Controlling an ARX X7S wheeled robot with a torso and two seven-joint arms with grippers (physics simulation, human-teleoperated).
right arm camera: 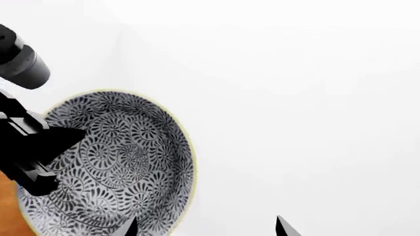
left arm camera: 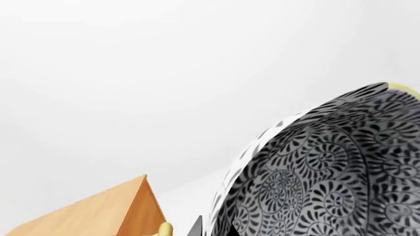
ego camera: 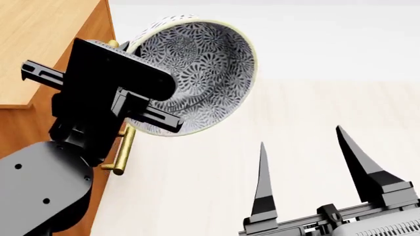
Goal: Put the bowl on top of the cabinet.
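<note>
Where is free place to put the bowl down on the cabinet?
The light wood top of the cabinet, left of the bowl, shows bare. The front edge is crowded: the left end effector grips the bowl there.

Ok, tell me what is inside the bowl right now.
Nothing loose shows inside the bowl: only its floral lining. The left gripper clamps its rim, one finger reaching inside. The part behind that gripper is hidden.
</note>
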